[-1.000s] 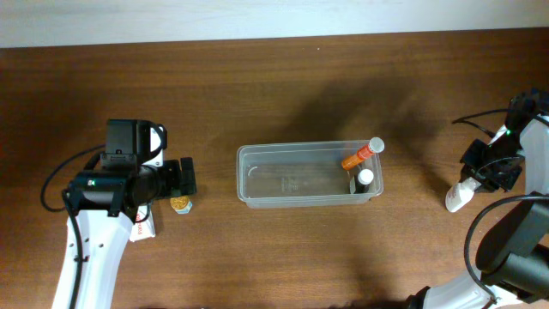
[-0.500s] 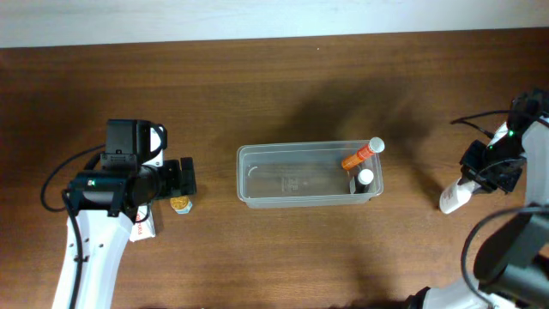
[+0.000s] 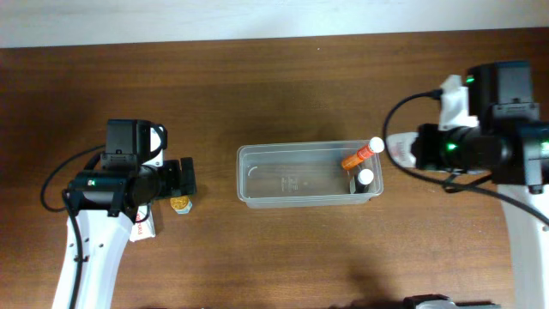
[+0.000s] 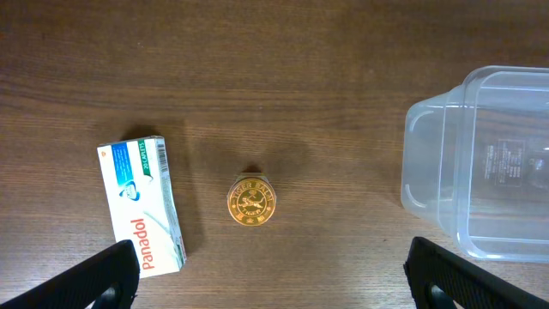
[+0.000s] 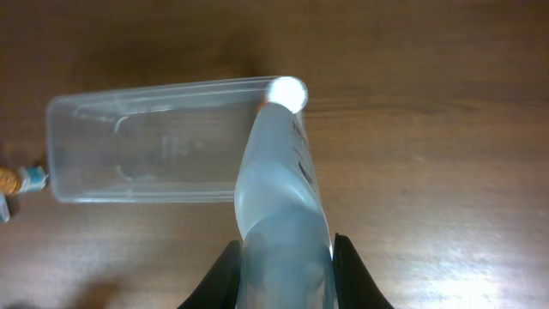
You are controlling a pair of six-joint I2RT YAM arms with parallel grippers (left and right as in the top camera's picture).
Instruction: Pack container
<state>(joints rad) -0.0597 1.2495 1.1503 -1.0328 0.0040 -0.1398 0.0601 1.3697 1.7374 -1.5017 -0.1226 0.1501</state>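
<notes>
The clear container (image 3: 283, 178) sits mid-table, also in the left wrist view (image 4: 480, 163) and the right wrist view (image 5: 146, 146). An orange tube (image 3: 358, 157) and a small black bottle with a white cap (image 3: 365, 178) are in its right end. My right gripper (image 3: 413, 148) is shut on a white tube (image 3: 400, 148), just right of the container; in the right wrist view the tube (image 5: 279, 180) points at the container's right end from my gripper (image 5: 285, 266). My left gripper (image 3: 184, 178) is open and empty (image 4: 274, 279), above a gold tin (image 4: 251, 200).
A white Panadol box (image 4: 141, 206) lies left of the gold tin (image 3: 179, 204), partly under the left arm in the overhead view (image 3: 141, 225). The table's far edge runs along the top of the overhead view.
My right arm has swung in from the table's far right with the white tube, which is now beside the container's right end. The left arm has not moved.
</notes>
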